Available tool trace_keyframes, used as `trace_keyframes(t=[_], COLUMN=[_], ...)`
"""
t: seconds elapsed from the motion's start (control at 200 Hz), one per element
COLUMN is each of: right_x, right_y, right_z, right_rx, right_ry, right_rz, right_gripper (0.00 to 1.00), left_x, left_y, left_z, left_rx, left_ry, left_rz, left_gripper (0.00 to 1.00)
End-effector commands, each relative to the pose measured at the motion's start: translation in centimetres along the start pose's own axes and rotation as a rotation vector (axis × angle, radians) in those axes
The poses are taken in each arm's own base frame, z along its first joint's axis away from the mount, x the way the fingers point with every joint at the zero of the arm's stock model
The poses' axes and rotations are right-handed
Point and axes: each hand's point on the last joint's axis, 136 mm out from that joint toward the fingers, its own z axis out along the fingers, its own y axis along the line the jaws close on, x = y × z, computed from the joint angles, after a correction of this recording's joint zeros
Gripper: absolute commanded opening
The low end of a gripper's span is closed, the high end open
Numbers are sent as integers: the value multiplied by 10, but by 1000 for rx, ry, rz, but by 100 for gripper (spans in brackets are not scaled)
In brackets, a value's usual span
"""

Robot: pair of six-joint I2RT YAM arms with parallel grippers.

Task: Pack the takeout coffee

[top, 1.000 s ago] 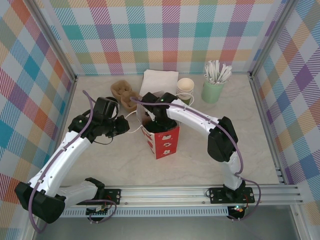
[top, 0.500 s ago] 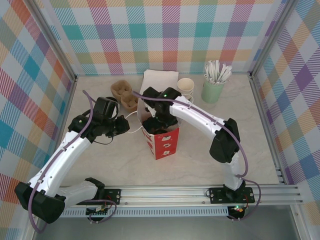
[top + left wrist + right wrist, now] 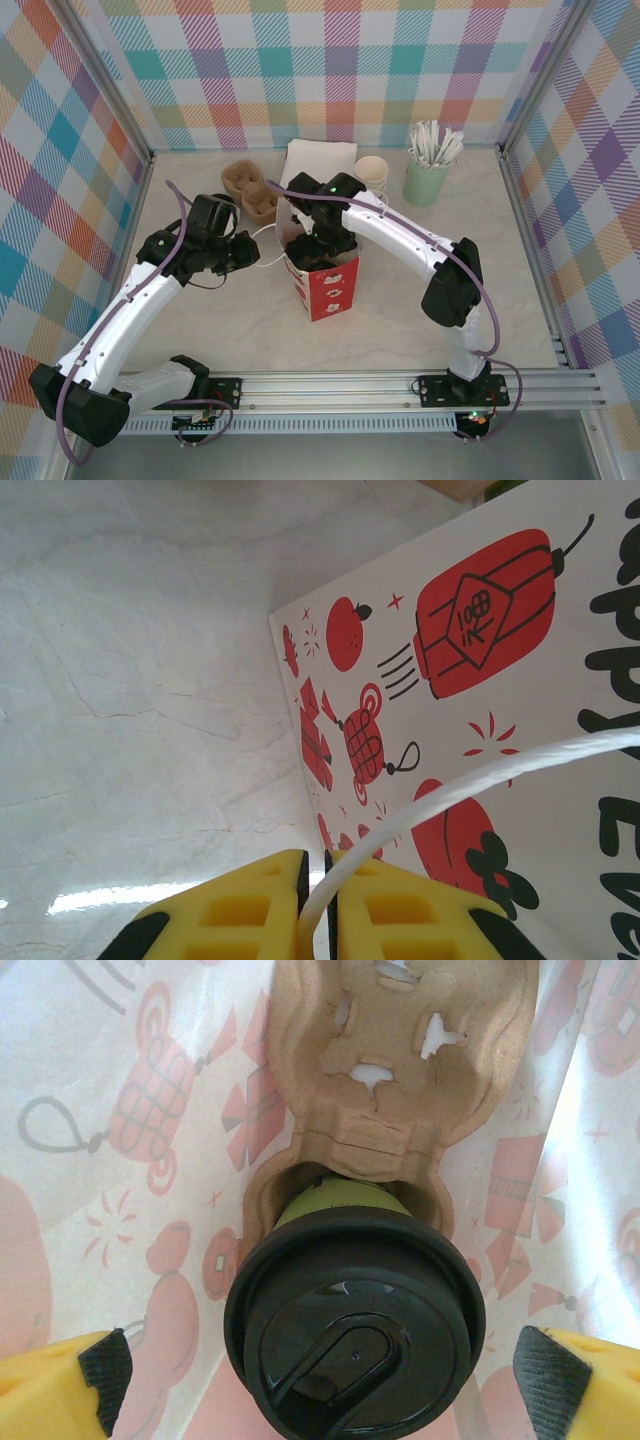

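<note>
- Table [image 3: 385, 340], pale and marble-patterned, carries a red-and-white printed paper bag [image 3: 330, 290] standing upright near its centre, mouth facing up.
- Printed side of the bag, with red lanterns and black lettering, fills most of the left wrist view; its lower corner meets the table.
- Second brown pulp carrier [image 3: 250, 190] lies on the table behind and to the left of the bag, apart from it.
- Brown moulded-pulp cup carrier [image 3: 400, 1070] lies inside the bag, with the bag's pale inner walls close around it.
- Green paper coffee cup [image 3: 330, 1198] is seated upright in the nearer pocket of that carrier, inside the bag.
- Black round plastic lid [image 3: 355, 1350] is fitted on the cup and hides its rim.
- White cord handle [image 3: 480, 780] runs from the bag's top edge down to the left arm's fingers.
- Left arm's fingers [image 3: 275, 880], yellow, are pinched narrowly on the cord, just left of the bag in the top view.
- Right arm's fingers [image 3: 50, 1385], yellow with black pads, are spread wide inside the bag mouth, one on each side of the lid and clear of it, gripping nothing.
</note>
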Motion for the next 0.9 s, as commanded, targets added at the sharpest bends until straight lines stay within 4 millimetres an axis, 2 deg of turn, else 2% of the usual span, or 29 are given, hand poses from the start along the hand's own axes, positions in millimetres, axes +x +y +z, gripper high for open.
trace_keyframes(t=[0.0, 0.41, 0.74, 0.895], right_x=[3, 7, 6, 4], right_y=[6, 6, 4, 3], right_z=[-25, -50, -87, -112], right_rx=[-34, -45, -35, -29], right_ry=[-31, -80, -161, -227], right_rz=[7, 9, -6, -8], right_gripper=[100, 100, 100, 100], left_x=[-5, -5, -5, -5], left_y=[-4, -3, -3, -3], left_z=[-5, -3, -4, -4], left_rx=[3, -5, -7, -10], left_ry=[-18, -16, -16, -17], left_rz=[15, 17, 18, 22], left_gripper=[15, 15, 16, 15])
